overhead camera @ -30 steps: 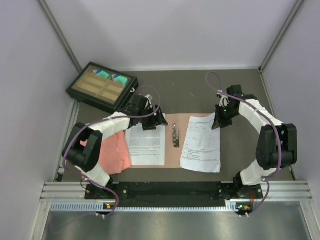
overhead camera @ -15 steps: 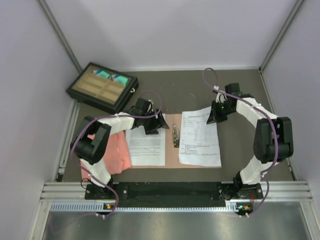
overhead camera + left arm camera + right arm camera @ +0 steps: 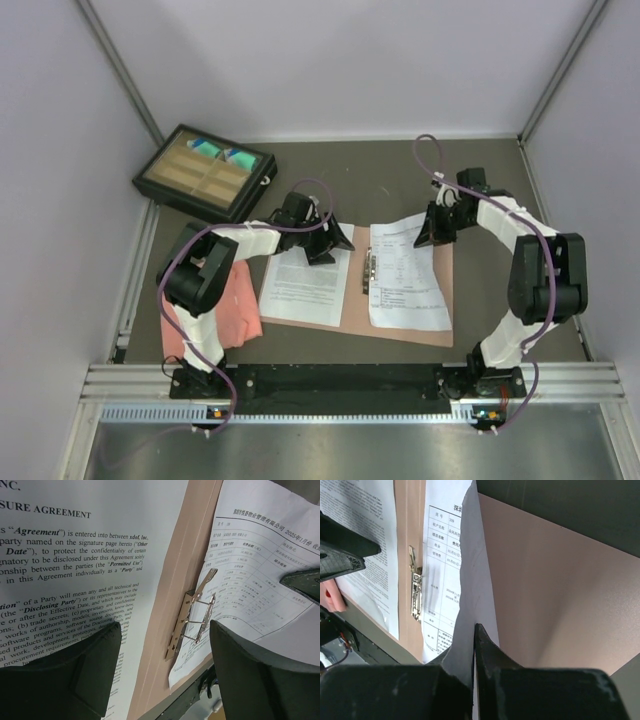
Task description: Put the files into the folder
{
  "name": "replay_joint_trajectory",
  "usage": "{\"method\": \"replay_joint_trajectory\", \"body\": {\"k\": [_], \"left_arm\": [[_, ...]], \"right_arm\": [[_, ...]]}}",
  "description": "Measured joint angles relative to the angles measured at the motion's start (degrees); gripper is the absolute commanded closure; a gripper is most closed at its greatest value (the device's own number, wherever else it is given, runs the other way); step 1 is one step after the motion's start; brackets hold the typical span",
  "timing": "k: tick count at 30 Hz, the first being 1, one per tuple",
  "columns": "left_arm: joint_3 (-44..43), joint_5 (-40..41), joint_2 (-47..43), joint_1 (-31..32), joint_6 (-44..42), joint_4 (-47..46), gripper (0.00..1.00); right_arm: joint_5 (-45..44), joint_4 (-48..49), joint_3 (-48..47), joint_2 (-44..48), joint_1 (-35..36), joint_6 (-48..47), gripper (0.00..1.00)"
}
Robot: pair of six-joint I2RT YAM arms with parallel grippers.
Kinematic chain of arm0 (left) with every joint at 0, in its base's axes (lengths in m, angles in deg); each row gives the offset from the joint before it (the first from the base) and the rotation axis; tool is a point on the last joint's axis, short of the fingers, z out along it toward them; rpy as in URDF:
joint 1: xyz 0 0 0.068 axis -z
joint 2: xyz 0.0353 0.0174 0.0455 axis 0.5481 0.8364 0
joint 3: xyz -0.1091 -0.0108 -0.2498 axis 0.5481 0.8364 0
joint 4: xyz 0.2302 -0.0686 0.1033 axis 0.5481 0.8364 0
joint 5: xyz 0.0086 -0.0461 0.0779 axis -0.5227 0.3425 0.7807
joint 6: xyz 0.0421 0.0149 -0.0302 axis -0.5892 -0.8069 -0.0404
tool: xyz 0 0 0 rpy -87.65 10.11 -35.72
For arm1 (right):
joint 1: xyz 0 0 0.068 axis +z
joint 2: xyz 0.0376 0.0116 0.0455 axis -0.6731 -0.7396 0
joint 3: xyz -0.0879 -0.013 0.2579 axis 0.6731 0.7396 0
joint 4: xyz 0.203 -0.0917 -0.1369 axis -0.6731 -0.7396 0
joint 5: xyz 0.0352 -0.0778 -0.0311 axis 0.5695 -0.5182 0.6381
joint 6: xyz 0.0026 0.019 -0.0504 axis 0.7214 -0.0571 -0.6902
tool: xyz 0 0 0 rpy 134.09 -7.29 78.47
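The tan folder (image 3: 352, 297) lies open on the table, with a metal clip (image 3: 368, 272) down its middle. The dense-text sheet (image 3: 305, 285) lies on its left half. The table sheet (image 3: 405, 280) lies on its right half. My left gripper (image 3: 332, 245) is open and low over the text sheet's far right corner. In the left wrist view (image 3: 166, 630) its jaws straddle the folder (image 3: 170, 570) beside the clip (image 3: 192, 617). My right gripper (image 3: 428, 238) is shut on the table sheet's far right edge, which shows lifted and curled in the right wrist view (image 3: 474, 630).
A black compartment tray (image 3: 205, 172) stands at the back left. A salmon-pink cloth (image 3: 238, 305) lies just left of the folder, under my left arm. Side walls close in both sides, and a metal rail (image 3: 330, 380) runs along the near edge.
The folder and both sheets have slid right and turned slightly. My left gripper moved right with them. The right gripper still holds the table sheet on the folder's right half.
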Motion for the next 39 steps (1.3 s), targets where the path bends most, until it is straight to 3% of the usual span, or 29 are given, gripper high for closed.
{"method": "replay_joint_trajectory", "body": {"k": [17, 39], "left_arm": [[0.2, 0.4, -0.1, 0.1, 0.0, -0.1, 0.23], [0.7, 1.2, -0.8, 0.4, -0.6, -0.3, 0.23]], "right_arm": [[-4.2, -3.1, 5.6, 3.0, -0.2, 4.0, 1.00], [-1.5, 1.6, 5.7, 1.8, -0.2, 4.1, 1.00]]}}
